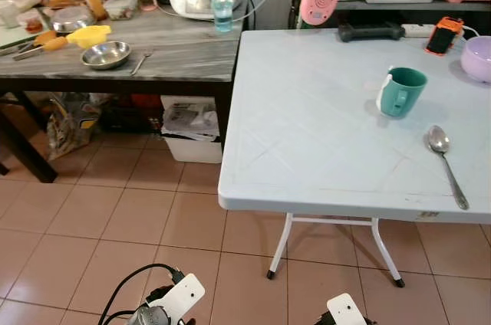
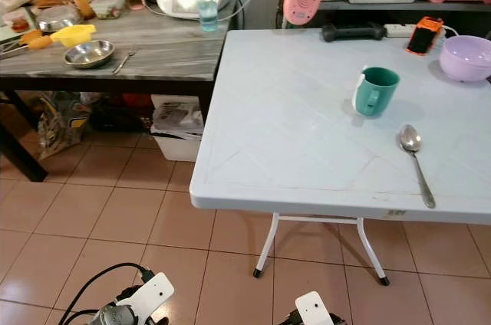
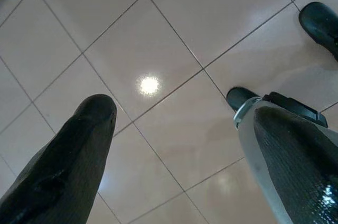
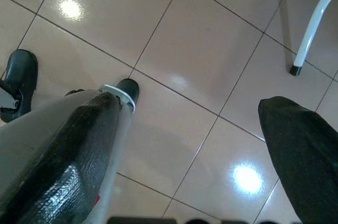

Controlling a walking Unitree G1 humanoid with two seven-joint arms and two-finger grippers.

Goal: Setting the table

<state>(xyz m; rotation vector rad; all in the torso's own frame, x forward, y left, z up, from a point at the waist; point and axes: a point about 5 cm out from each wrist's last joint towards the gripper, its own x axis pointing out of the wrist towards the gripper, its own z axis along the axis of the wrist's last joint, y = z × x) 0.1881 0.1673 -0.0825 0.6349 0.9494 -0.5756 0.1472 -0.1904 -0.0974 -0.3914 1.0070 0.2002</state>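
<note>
Hanging idle over the floor [image 3: 174, 28], both claws apart and empty, left gripper [image 3: 174, 150] and right gripper [image 4: 195, 145], since mug [image 1: 401, 91] at 1 o'clock, spoon [image 1: 446, 162] at 2, sit set on table [image 1: 307, 149].

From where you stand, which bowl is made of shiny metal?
The steel bowl on the dark wooden table, beside the fork. The other bowl, on the white table, is lilac plastic.
</note>
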